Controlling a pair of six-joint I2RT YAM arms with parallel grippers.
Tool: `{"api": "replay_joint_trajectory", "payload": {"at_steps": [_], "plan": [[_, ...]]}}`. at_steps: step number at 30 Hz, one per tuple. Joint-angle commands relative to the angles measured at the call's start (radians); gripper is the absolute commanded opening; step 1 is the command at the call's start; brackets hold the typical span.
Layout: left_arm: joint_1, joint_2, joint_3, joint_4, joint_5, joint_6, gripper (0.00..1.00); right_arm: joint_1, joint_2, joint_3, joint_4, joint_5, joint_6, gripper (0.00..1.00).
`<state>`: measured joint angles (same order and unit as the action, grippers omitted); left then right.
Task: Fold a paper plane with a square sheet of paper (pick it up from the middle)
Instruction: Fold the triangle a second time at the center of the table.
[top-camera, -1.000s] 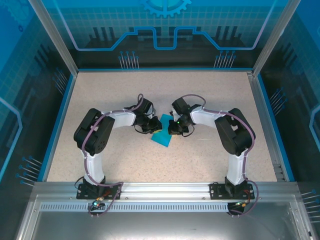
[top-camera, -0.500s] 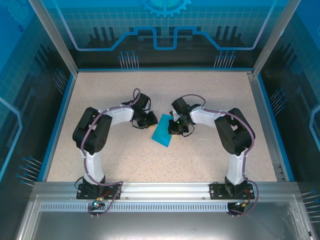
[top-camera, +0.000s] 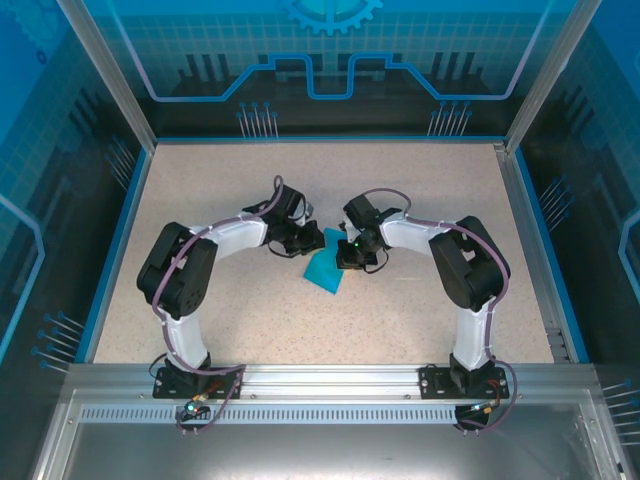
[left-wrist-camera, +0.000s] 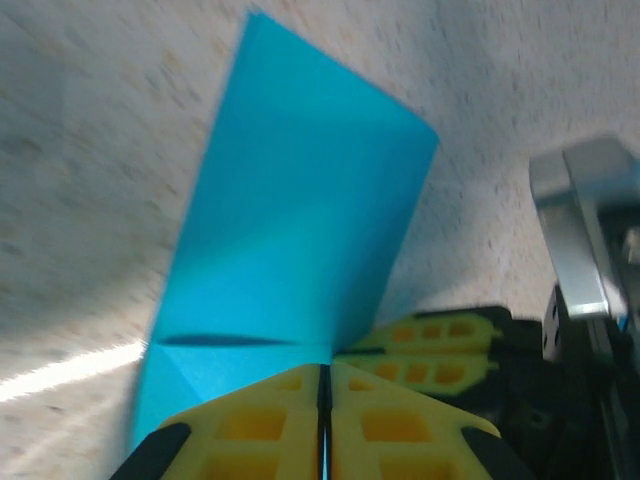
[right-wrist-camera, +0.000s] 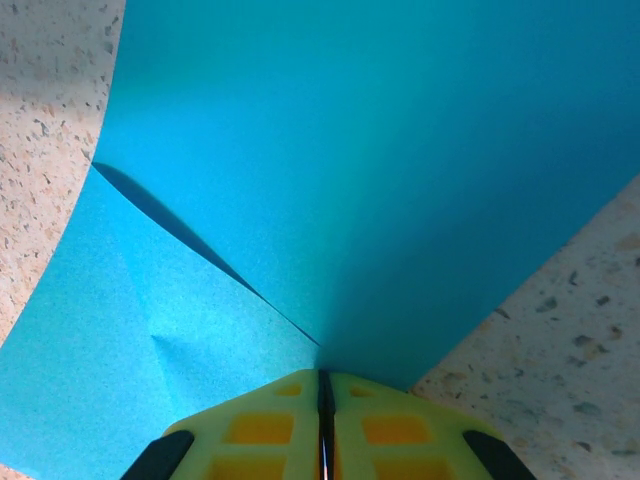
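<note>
- Centrally on the speckled beige tabletop (top-camera: 420, 310), between the two grippers: a thin, partly folded cyan-blue paper sheet (top-camera: 322, 274) (left-wrist-camera: 300, 200) (right-wrist-camera: 350, 150).
- From the top camera, long axis running roughly far to near: a pointed corner at the far end, up between the two wrists, and the broader part lying flat on the table at the near end.
- From the left wrist camera, one panel lying nearly flat beyond a crease, its top corner pointing away from the lens; a second layer lying flat below it at the left, with a dark shadow line along the fold.
- From the right wrist camera, a diagonal crease running from the left edge down to the fingertips, with one flap lifted over a lower layer.
- Left gripper (top-camera: 312, 242) (left-wrist-camera: 323, 390) shut on nothing above the sheet, yellow pads pressed together with only a hairline between them.
- Right gripper (top-camera: 346, 262) (right-wrist-camera: 322, 390) (left-wrist-camera: 430, 345) pinched tight on the paper, just beside the left one's fingers in the left wrist view.
- Against half a second ago: left gripper shifted right, closer in on the sheet; left elbow swung further out to the left; right arm in the same place.
</note>
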<state>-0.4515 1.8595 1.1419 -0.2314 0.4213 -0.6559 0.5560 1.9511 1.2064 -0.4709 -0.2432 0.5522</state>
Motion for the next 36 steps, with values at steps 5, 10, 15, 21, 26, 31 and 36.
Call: {"api": "replay_joint_trajectory", "payload": {"at_steps": [5,10,15,21,26,31,36], "plan": [[-0.021,0.047,-0.041,0.001,0.045,-0.038,0.07,-0.002,0.070,-0.027,-0.091,0.113,-0.009,0.09],[-0.021,0.076,-0.042,-0.019,0.004,-0.033,0.05,-0.002,0.062,-0.021,-0.077,0.092,-0.008,0.09],[-0.021,0.097,-0.049,-0.028,-0.019,-0.034,0.05,-0.002,0.026,-0.012,-0.037,0.031,-0.009,0.10],[-0.021,0.116,-0.053,-0.055,-0.029,-0.026,0.04,-0.001,-0.056,0.022,0.012,-0.063,-0.024,0.12],[-0.020,0.122,-0.053,-0.085,-0.049,-0.024,0.03,0.027,-0.123,-0.001,0.021,-0.068,-0.041,0.13],[-0.021,0.128,-0.055,-0.083,-0.044,-0.029,0.03,0.077,-0.138,-0.047,0.015,-0.074,-0.028,0.12],[-0.020,0.128,-0.054,-0.083,-0.042,-0.028,0.04,0.103,-0.105,-0.073,0.050,-0.109,-0.003,0.12]]}}
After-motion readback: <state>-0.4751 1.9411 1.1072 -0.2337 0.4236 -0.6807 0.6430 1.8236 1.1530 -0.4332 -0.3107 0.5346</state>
